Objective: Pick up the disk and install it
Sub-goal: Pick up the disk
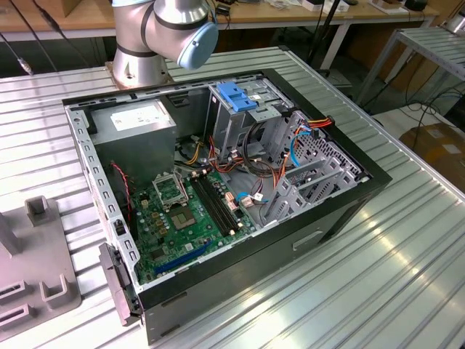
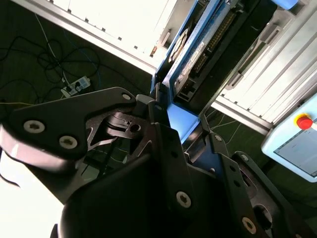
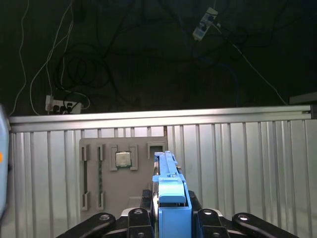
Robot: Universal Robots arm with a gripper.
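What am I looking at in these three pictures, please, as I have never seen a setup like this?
It is one grey robot arm with a blue joint cap, standing on a ribbed aluminium table. The exterior view looks from off the arm at an open black computer case lying on that table. Both wrist views come from cameras riding on the arm. In the first wrist view its black gripper is shut on the disk, a flat dark hard drive with blue plastic side rails, seen edge-on. Beyond it a grey holder tray carries a small square silver chip.
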